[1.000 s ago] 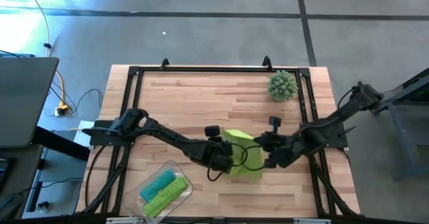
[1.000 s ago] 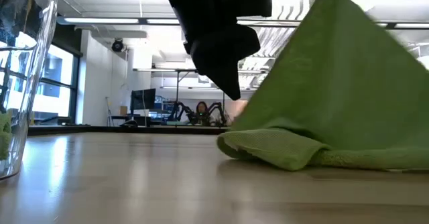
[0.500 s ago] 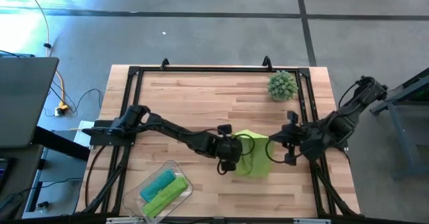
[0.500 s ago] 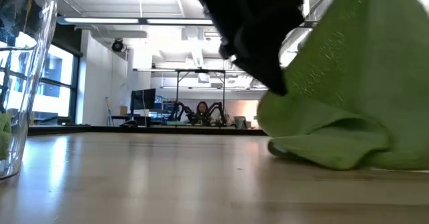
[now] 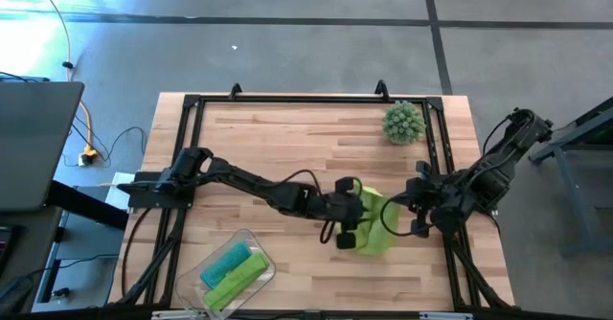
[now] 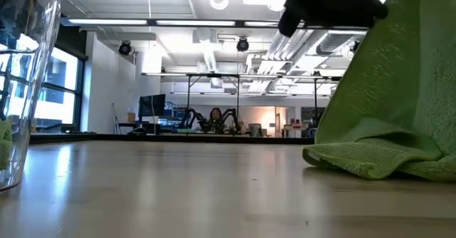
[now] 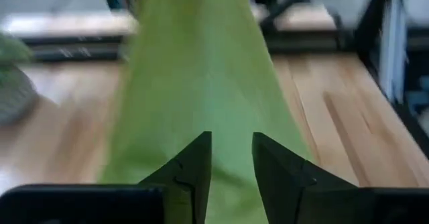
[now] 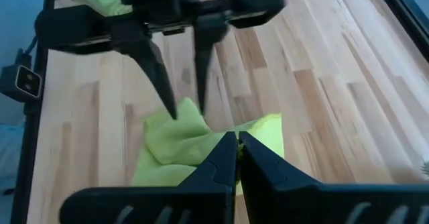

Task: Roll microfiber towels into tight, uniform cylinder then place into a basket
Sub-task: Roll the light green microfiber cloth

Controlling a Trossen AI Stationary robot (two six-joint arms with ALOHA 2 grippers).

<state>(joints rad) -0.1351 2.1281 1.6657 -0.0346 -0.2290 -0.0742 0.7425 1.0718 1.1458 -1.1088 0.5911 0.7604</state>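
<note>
Two rolled towels, a teal one (image 5: 227, 259) and a green one (image 5: 236, 279), already lie in the basket (image 5: 251, 239) by the table's (image 5: 287, 138) front left corner. Seen from above, the third towel (image 5: 374, 232) sits bunched up near the front right part of the table, between the two hands. The left hand (image 5: 347, 227) is at its left side and the right hand (image 5: 410, 217) is at its right side. A spiky ball (image 5: 403, 122) sits at the back right corner. Half a second ago the towel lay a bit more to the left and looked wider; now it is pulled right and more scrunched.

From table height, the towel (image 6: 388, 102) hangs up like a tent, with its bottom folded on the table. Before, a dark arm hung to the left of it; now that arm is higher and to the right.

On the left wrist, the fingers (image 7: 191, 174) are a little apart with green cloth between them, but I cannot tell if they pinch it.

On the right wrist, the fingers (image 8: 224, 158) are pressed together on a towel (image 8: 175, 140) corner.

To do this step well, I think the towel should be laid flat and smooth first, then rolled slowly and evenly.
</note>
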